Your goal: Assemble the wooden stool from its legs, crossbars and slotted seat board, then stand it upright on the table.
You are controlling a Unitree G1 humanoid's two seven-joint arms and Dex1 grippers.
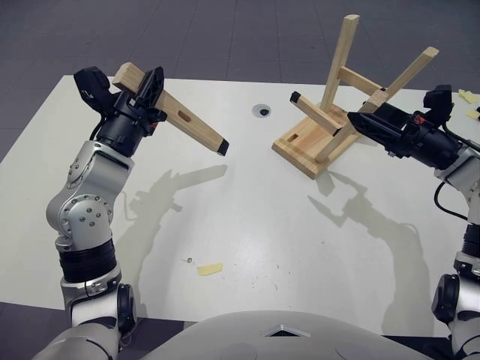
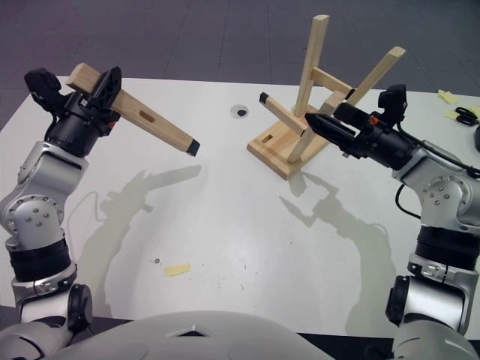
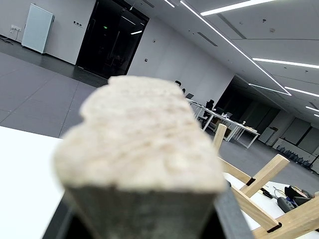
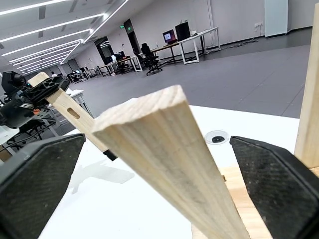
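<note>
My left gripper (image 1: pixel 150 94) is raised over the table's left side and shut on a loose wooden leg (image 1: pixel 187 120). The leg slants down to the right and ends in a black tip; its cut end sits close up in the left wrist view (image 3: pixel 139 144). The partly built stool stands upside down at the back right, with its seat board (image 1: pixel 300 146) resting flat on the table. Three legs stick out of the board and a crossbar (image 1: pixel 360 79) joins two of them. My right gripper (image 1: pixel 352 124) is shut on the stool leg (image 4: pixel 169 144) near the board.
A round cable hole (image 1: pixel 262 111) lies in the white table (image 1: pixel 247 217) between the two grippers. A yellow tape scrap (image 1: pixel 210 268) and a tiny screw (image 1: pixel 189 260) lie near the front. More yellow scraps (image 1: pixel 466 96) and a dark tool (image 2: pixel 469 114) sit at the far right edge.
</note>
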